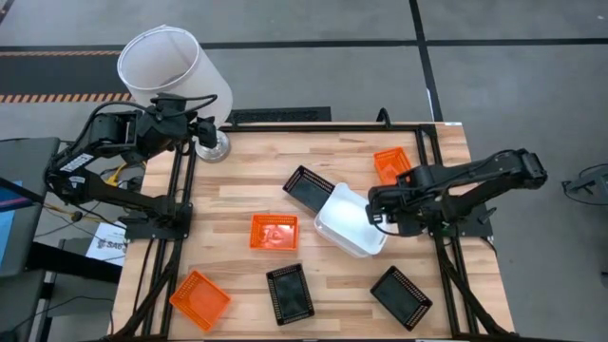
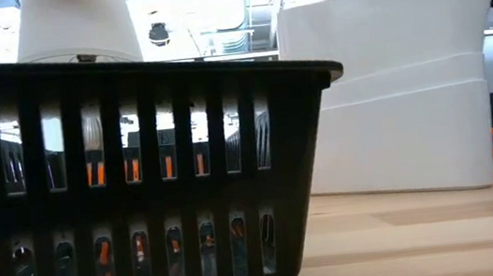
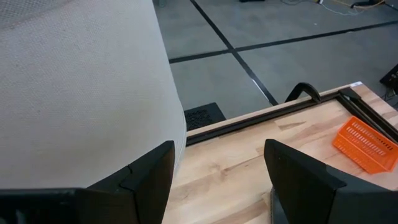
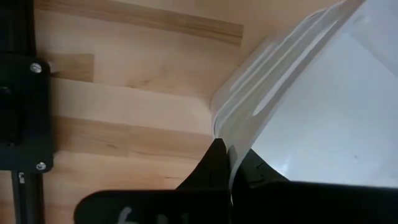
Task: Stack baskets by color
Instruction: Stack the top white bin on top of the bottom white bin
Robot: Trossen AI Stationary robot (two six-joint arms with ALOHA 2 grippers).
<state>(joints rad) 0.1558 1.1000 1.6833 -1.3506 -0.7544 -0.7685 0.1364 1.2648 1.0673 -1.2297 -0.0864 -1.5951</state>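
Right now I have the right pincer (image 1: 377, 211) pinching the rim of the white baskets (image 1: 350, 220), its two fingers pressed together on the thin wall, as the right wrist view shows; the low view shows three of them nested in one stack, standing on the wooden surface (image 1: 237, 185). I take that white stack as my landmark; one black basket (image 1: 309, 188) lies just beside it, toward the lampshade (image 1: 171, 66), and seems partly tucked under its edge; a second black basket (image 1: 400, 296) sits near it, toward the front edge of the surface; the third black basket (image 1: 290, 293) is farther off along that same front side. One orange basket (image 1: 391, 164) lies just beyond the stack, close to the right arm; another orange basket (image 1: 274, 232) rests near the stack on its far side from that arm; the last orange basket (image 1: 199, 299) is well apart from it, at the front corner. The left pincer (image 1: 204, 128) waits well apart from the stack, beside the lampshade, with its fingers spread and nothing between them.
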